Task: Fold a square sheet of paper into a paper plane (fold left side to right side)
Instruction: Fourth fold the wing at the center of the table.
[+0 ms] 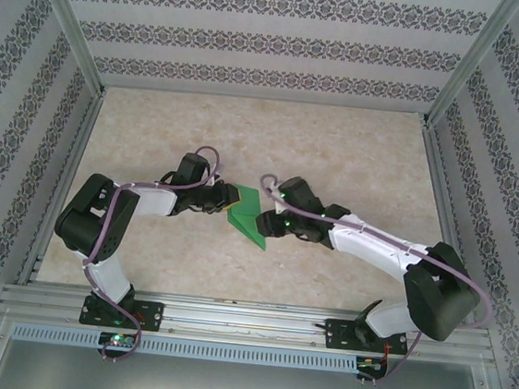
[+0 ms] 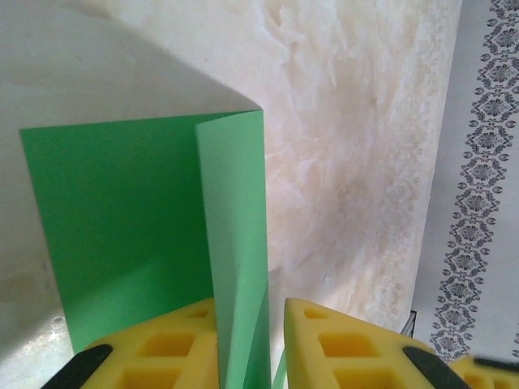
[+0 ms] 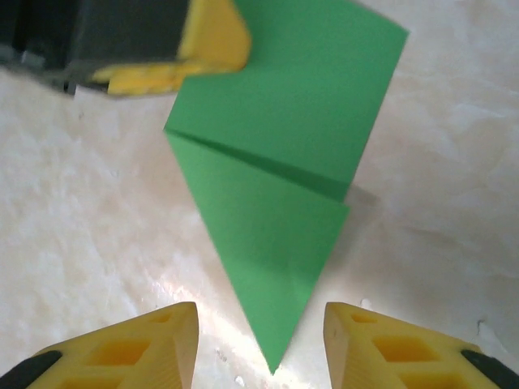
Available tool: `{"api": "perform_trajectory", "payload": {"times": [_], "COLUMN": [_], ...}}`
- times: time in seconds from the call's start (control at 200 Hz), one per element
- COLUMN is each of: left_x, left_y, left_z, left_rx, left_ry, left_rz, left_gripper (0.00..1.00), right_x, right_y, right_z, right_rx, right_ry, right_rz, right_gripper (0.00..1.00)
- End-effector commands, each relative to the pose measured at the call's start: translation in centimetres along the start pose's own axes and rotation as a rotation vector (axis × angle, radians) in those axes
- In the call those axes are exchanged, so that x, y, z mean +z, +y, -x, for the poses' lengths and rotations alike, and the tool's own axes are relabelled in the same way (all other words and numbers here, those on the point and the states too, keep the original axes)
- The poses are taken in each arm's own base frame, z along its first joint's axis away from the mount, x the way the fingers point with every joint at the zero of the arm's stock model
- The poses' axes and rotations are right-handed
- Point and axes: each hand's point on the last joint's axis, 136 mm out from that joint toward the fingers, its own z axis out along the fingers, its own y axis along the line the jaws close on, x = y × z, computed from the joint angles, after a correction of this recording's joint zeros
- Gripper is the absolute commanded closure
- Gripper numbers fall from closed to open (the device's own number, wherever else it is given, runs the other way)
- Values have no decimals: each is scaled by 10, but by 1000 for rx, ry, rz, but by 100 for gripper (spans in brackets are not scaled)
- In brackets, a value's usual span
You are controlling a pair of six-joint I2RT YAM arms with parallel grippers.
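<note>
**Top external view: two arms meet over one green sheet**

One marbled beige table (image 1: 338,156) lies inside three walls (image 1: 256,46) papered in patterned bands, with one metal rail (image 1: 246,319) across the near edge. Two arms are bolted to that rail, the left arm (image 1: 108,225) and the right arm (image 1: 374,248), and both bend inward to the middle of the table.

Between them lies one bright green sheet of paper (image 1: 244,213), partly folded. It rests on the table near the centre, a little toward the near side. In the right wrist view the sheet of paper (image 3: 284,162) shows one crease across it and narrows to a point.

The left gripper (image 2: 251,312) is slightly parted. A raised flap of the sheet of paper (image 2: 122,227) stands between its two yellow fingers (image 2: 162,344), against one and just clear of the other.

The right gripper (image 3: 259,316) is released. Its two yellow fingers (image 3: 138,348) stand apart on either side of the paper's point and grasp nothing.
</note>
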Motion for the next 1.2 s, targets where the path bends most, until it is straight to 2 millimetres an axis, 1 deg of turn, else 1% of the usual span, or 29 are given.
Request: {"api": "perform_trajectory", "payload": {"times": [0.0, 0.175, 0.23, 0.285, 0.425, 0.54, 0.704, 0.739, 0.924, 1.099, 1.194], "left_x": [-5, -3, -2, -2, -1, -1, -1, -1, -2, -3, -3], "left_y": [-29, -28, -29, -30, -33, -34, -34, -34, -33, -34, -34], "left_z": [8, 7, 7, 7, 8, 7, 7, 7, 8, 8, 9], "left_rx": [32, 3, -2, -4, -2, -1, 0, 1, 6, 7, 10], "left_ry": [-24, -19, -20, -21, -22, -20, -18, -19, -20, -23, -24], "left_rz": [-72, -52, -55, -60, -64, -60, -58, -57, -44, -46, -44], "left_gripper": [76, 77, 78, 80, 80, 80, 80, 80, 80, 80, 80], "right_x": [3, 21, 27, 32, 44, 48, 55, 57, 59, 60, 61], "right_y": [-11, 2, 5, 6, 4, 5, 5, 5, 3, 2, 0], "right_z": [-13, -24, -27, -29, -30, -26, -26, -26, -24, -27, -29], "right_rx": [-102, -162, -179, -200, -244, -256, -273, -277, -282, -282, -281], "right_ry": [50, 80, 90, 101, 121, 117, 126, 127, 122, 133, 138], "right_rz": [-206, -252, -253, -266, -309, -318, -327, -331, -348, -352, -355], "right_gripper": [53, 49, 49, 49, 50, 50, 50, 52, 53, 60, 62]}}
